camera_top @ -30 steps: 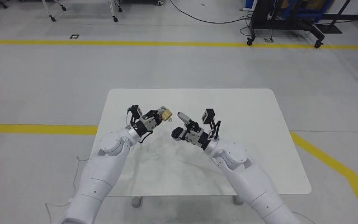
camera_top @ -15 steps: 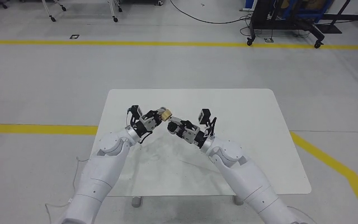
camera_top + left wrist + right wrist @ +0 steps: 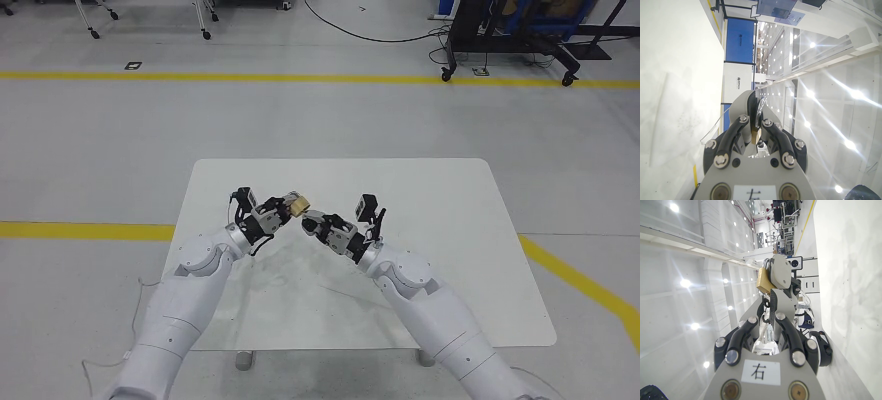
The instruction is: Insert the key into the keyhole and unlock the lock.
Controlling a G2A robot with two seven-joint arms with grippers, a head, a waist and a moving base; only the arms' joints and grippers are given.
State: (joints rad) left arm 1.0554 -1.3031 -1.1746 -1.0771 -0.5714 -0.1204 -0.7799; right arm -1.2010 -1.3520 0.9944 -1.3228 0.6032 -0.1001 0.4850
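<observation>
Above the middle of the white table (image 3: 450,200), the left gripper (image 3: 290,204) is holding the padlock (image 3: 298,206) up in the air, clear of the surface. The right gripper (image 3: 311,219) is sitting just beside it, tip to tip.

We are reading this as the insertion stage. The lock is lifted and presented and the two arms are lined up, so the turn of the key and the freeing of the shackle (image 3: 765,262) are left to do. We are not seeing the key or the keyhole plainly, so we cannot tell whether the key is entering yet.

In the left wrist view, that gripper's fingers (image 3: 740,106) are pressing together on the padlock. The right gripper is nearly closed, but we cannot tell whether it is gripping anything.

We are seeing the padlock as a small block of yellow brass with a bright steel shackle. It is tilted, its lower corner is pointing toward the right gripper, and its shackle end is pointing away. We are judging it locked, though the left gripper is covering much of the shackle.
</observation>
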